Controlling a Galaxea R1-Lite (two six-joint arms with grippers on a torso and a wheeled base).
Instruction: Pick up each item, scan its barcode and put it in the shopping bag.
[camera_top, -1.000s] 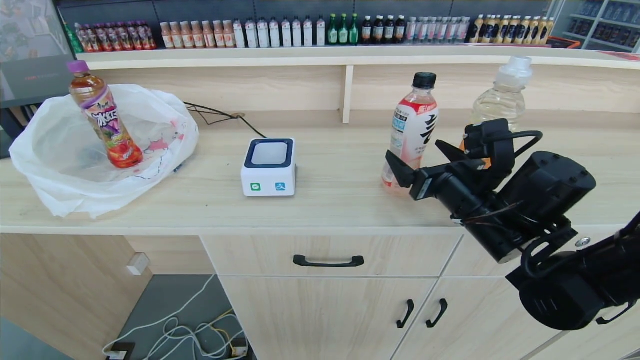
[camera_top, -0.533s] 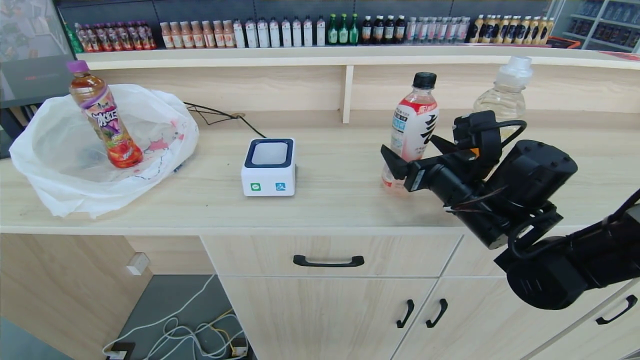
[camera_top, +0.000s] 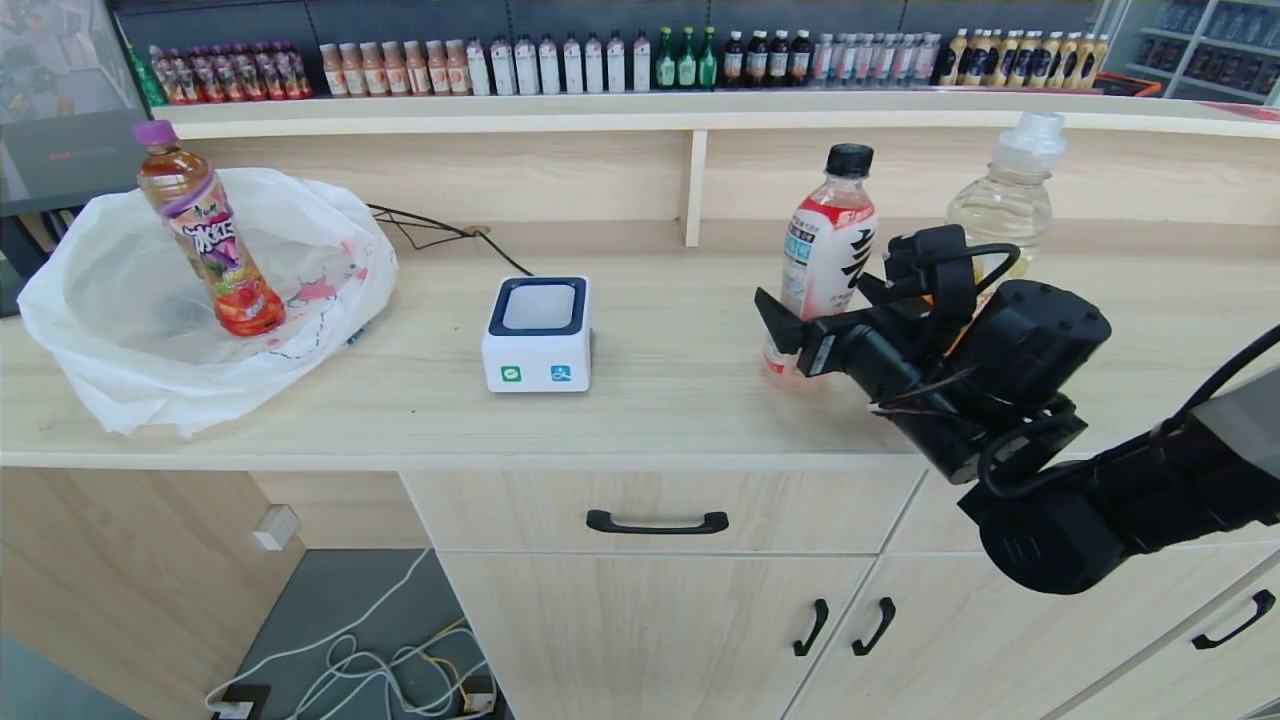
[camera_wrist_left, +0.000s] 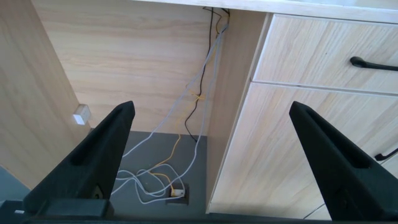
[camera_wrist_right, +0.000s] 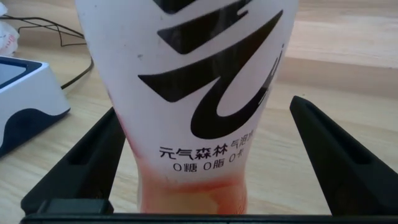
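The right gripper (camera_top: 815, 297) has its fingers apart on either side of the pink bottle (camera_top: 835, 235), low on its body. The bottle stands upright on the counter (camera_top: 680, 410). In the head view a clear bottle (camera_top: 1005, 195) stands at its 2 o'clock and the scanner (camera_top: 538, 333) at 9 o'clock. Farther that way the bag (camera_top: 120, 340) holds a tea bottle (camera_top: 205, 235). The left gripper (camera_wrist_left: 211, 155), fingers apart, hangs before the cupboard (camera_wrist_left: 298, 124).

Bright, even light; perhaps edge-warped.

Scanner (camera_top: 537, 335) btwn bag (camera_top: 330, 250) & bottles (camera_top: 828, 250)
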